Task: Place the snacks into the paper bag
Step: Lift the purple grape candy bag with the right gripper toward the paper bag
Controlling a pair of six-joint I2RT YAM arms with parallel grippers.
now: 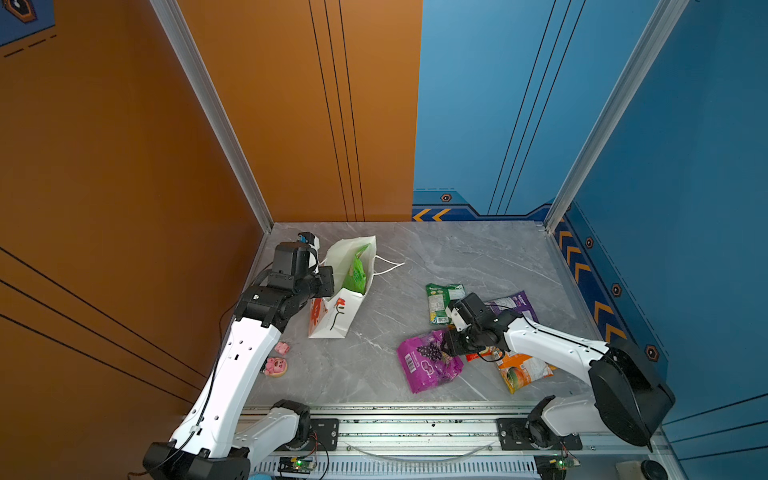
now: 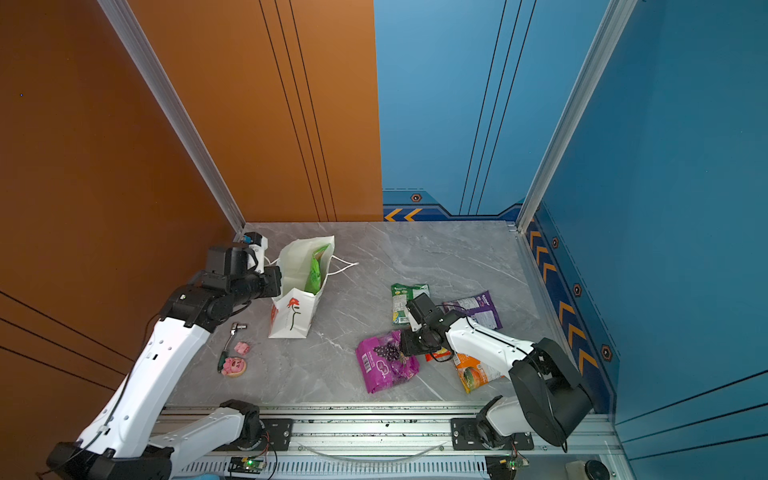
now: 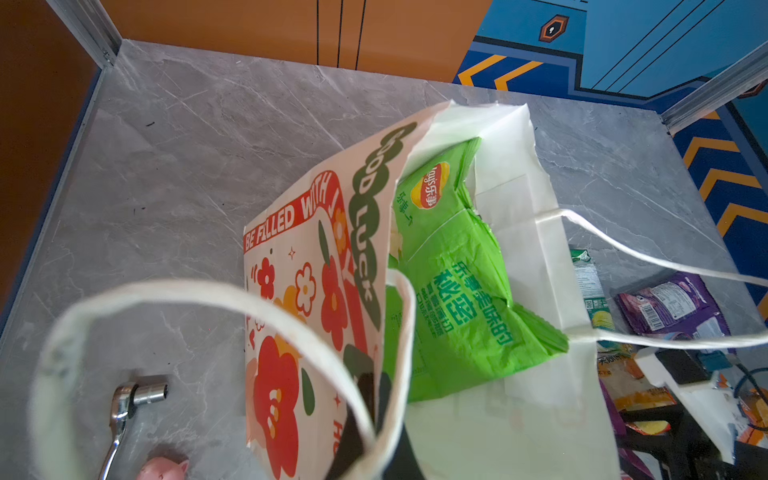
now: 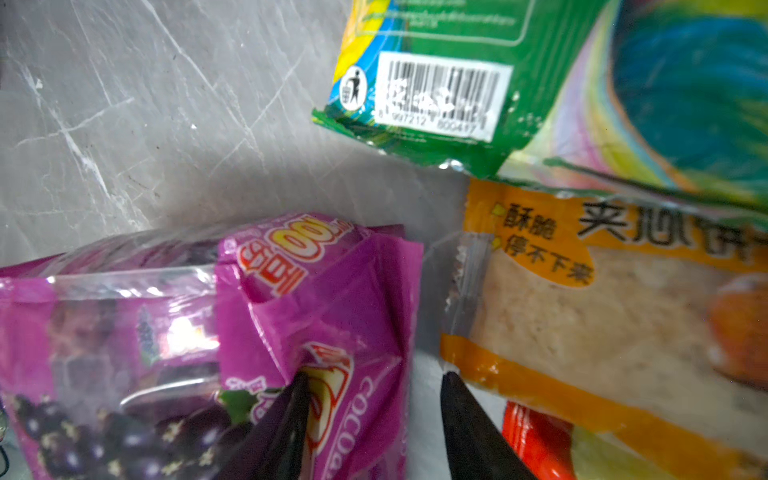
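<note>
Closest to us in the right wrist view, the right gripper (image 4: 374, 376) has its fingers (image 4: 286, 424) spread. One tip lies on the grape packet (image 4: 166, 332) and the other is over the gap beside the orange packet (image 4: 582, 299), so they straddle the grape packet's edge without pinching it. A red packet (image 4: 536, 436) shows just beside the orange one, and a green-white packet (image 4: 436, 83) lies a little beyond. In both top views we find these snacks clustered on the right of the table (image 1: 457, 257), with a small purple packet (image 1: 515, 305) beyond the arm. On the left the bag (image 1: 332, 316) stands with its mouth open, a green packet (image 1: 355, 272) inside. The left gripper (image 3: 370, 390) is pressed together on the bag's near wall. A wrench (image 2: 229, 340) and a pink toy (image 2: 233, 365) lie beside the bag.
</note>
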